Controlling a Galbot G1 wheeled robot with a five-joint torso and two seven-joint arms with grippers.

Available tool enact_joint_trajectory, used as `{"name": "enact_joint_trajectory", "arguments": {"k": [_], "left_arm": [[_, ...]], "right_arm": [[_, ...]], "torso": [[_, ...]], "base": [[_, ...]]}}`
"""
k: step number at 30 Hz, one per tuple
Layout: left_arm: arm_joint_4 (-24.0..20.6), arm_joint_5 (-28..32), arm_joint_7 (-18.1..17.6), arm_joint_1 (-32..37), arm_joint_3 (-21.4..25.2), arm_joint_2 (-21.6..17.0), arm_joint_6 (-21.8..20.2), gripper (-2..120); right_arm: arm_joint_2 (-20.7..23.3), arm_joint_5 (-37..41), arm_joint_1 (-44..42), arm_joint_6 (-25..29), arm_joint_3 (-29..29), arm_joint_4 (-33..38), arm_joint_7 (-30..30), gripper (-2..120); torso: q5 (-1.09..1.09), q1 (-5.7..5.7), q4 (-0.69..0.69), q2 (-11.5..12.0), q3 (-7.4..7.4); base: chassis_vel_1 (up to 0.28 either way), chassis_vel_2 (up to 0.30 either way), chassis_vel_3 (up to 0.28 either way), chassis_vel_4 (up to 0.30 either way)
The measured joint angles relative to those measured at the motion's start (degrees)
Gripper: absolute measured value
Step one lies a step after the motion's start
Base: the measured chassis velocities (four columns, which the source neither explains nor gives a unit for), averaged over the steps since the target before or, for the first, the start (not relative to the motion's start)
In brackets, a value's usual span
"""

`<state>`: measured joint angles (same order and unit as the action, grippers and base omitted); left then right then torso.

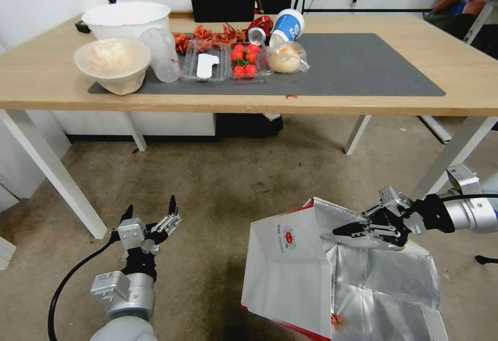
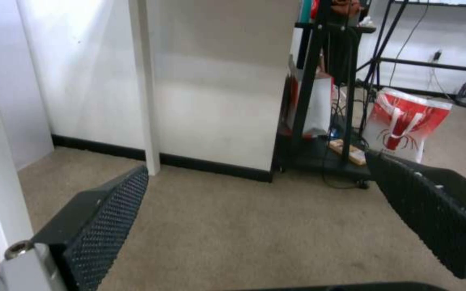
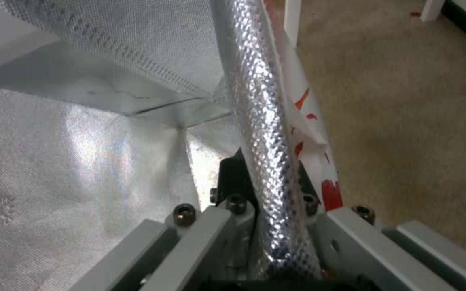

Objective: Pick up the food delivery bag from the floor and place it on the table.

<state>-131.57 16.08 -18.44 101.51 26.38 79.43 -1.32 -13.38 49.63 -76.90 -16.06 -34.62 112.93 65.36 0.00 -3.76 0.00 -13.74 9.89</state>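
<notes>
The food delivery bag [image 1: 290, 273], white with red trim and a round red logo, stands open and tilted on the floor [image 1: 218, 185] in front of the table [image 1: 363, 103] in the head view. Its silver foil lining [image 1: 384, 279] faces up. My right gripper [image 1: 346, 230] is shut on the bag's upper rim. The right wrist view shows the foil wall [image 3: 260, 121] pinched between the fingers of that gripper [image 3: 271, 184]. I cannot tell whether the bag's base touches the floor. My left gripper [image 1: 150, 210] is open and holds nothing, low over the floor to the bag's left.
The table's left half holds bowls [image 1: 114, 64], clear containers with tomatoes [image 1: 245, 61], crayfish, a cup [image 1: 287, 26] and a small clear bag [image 1: 287, 58]. The dark grey mat [image 1: 363, 66] is bare on its right. White table legs [image 1: 57, 175] flank the floor. A red-and-white bag [image 2: 405, 125] stands by a black rack.
</notes>
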Motion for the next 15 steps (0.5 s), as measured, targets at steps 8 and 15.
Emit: {"name": "enact_joint_trajectory", "arguments": {"k": [8, 15], "left_arm": [[0.47, -0.02, 0.00, -0.40, -0.11, -0.08, -0.07, 100], [0.79, 0.09, -0.13, -0.69, -0.12, -0.25, -0.23, 100]], "right_arm": [[0.29, 0.00, 0.06, 0.00, 0.00, -0.09, -0.03, 0], [0.31, -0.13, 0.07, 0.02, 0.00, 0.00, -0.10, 0]], "torso": [[0.00, -0.60, 0.00, -2.11, 1.52], [0.00, -1.04, 0.00, -3.69, 2.67]], "base": [[0.000, 0.000, 0.000, 0.000], [0.000, 0.000, 0.000, 0.000]]}}
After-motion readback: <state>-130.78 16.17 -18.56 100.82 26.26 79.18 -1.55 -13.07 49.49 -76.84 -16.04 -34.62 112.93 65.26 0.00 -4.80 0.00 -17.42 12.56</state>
